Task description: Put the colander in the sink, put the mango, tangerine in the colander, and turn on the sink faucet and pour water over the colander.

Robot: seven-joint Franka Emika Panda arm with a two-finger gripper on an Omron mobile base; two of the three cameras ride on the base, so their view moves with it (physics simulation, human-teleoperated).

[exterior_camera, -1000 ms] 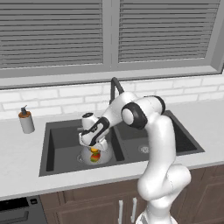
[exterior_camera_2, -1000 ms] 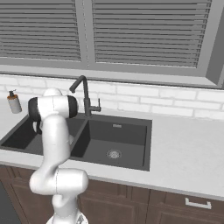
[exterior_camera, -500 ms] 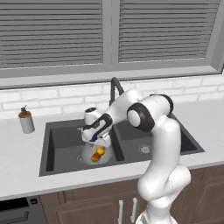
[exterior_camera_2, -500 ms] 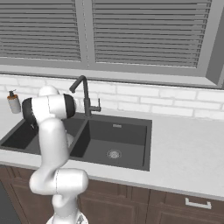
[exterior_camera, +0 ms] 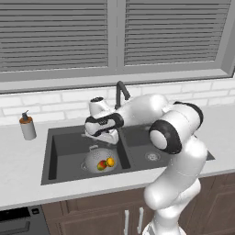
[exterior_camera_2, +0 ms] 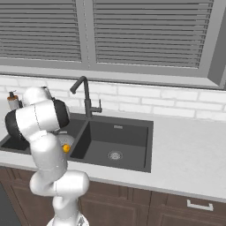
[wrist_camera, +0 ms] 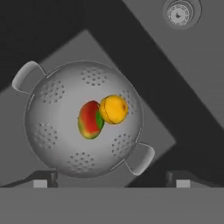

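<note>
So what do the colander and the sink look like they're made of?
Colander: probably matte brushed metal, silvery-grey, with clusters of punched holes and two loop handles. Sink: dark grey with a flat, unreflective finish, possibly composite or coated metal; the look leaves it open.

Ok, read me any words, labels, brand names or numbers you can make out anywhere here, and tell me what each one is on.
There is no readable text in these pictures.
The grey soap dispenser bottle on the counter: plain, no label.
The silvery perforated metal colander, the red-green mottled mango and the small orange tangerine: no sticker or marks.
The dark grey double-basin sink and slim black faucet: no brand mark.
The round silver drain: faint detail, too small to read.
</note>
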